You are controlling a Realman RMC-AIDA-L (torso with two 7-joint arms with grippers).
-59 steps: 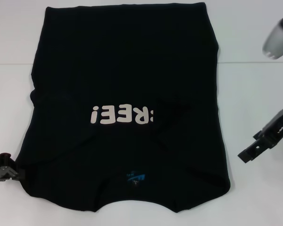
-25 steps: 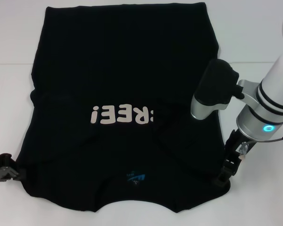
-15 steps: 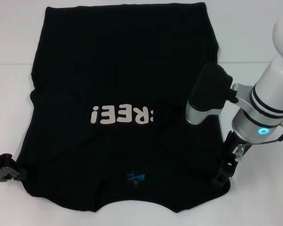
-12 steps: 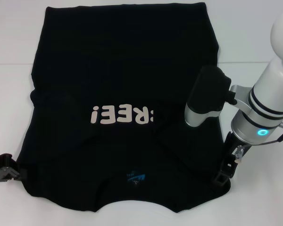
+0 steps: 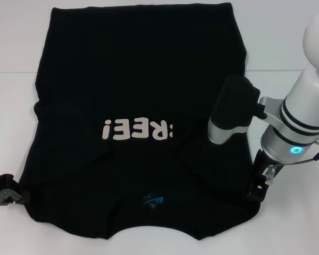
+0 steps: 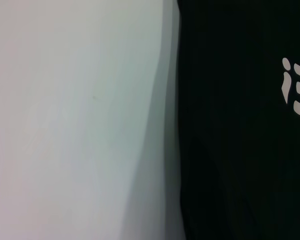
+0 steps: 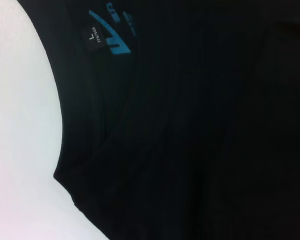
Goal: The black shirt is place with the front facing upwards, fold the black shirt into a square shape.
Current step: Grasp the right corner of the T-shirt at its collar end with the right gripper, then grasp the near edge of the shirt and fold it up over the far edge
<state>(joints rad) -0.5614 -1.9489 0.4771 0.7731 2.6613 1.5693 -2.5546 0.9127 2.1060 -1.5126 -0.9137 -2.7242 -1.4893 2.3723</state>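
The black shirt lies spread on the white bench, lettering up, collar toward the robot.

Head view: the right gripper presses at the shirt's near right corner, its tips black against black cloth, so I cannot tell how wide it stands. The left gripper sits at the shirt's near left edge, partly cut off by the frame; its opening cannot be told either. Left wrist view: only the shirt's edge, a bit of white lettering and bare bench show. Right wrist view: the collar and blue neck label fill the picture; no fingers show.
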